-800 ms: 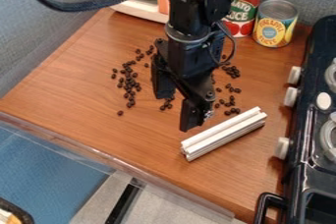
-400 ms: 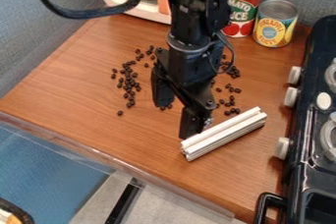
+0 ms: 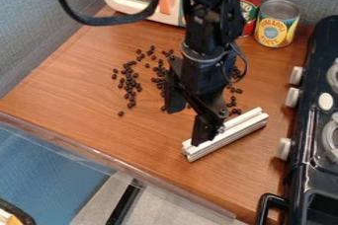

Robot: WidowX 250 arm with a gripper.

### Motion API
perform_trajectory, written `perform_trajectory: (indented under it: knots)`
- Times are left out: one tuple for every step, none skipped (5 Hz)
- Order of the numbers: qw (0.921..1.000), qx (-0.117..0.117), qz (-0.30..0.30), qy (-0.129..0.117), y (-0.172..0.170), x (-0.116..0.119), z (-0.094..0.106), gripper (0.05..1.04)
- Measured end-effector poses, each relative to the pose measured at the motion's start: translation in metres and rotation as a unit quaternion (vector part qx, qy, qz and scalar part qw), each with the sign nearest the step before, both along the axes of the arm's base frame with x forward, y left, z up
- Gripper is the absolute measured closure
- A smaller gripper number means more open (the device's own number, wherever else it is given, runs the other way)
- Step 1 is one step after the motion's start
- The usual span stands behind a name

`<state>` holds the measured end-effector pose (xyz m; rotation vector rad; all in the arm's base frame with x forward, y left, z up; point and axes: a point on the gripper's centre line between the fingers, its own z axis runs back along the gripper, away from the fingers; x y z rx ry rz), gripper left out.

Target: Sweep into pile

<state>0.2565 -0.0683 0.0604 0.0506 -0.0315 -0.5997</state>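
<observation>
Hanging above the brown wood-grain table (image 3: 72, 86), the black two-finger tool (image 3: 190, 121) has its fingers spread wide, with a broad gap between them. One finger is nearer the small, dark, round beans (image 3: 129, 82); the other overlaps the lower-left part of the straight, white, grooved bar (image 3: 232, 131) in the camera view, though whether it touches the bar cannot be told. Nothing is gripped between the two.

The bar lies flat and aslant on the table, its upper-right end toward the black stove (image 3: 300, 155) with pale knobs. The beans are scattered behind the bar, many in a loose band left of the tool, others partly hidden by the arm, and some between the arm and the stove. A yellow-and-blue can (image 3: 277, 25) stands upright at the back, beside a red one (image 3: 251, 3).
</observation>
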Motion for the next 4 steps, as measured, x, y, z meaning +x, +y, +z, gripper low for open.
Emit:
perform_trajectory:
  knots:
    - [1.0,0.005,-0.002,-0.008,-0.002,0.004,-0.003,0.083]
    - [0.9999,0.007,-0.007,-0.009,-0.009,0.012,-0.008,0.083]
    - [0.9999,0.008,-0.008,-0.005,-0.013,0.017,-0.014,0.083]
    - [0.9998,0.01,-0.017,-0.005,-0.02,0.021,-0.02,0.083]
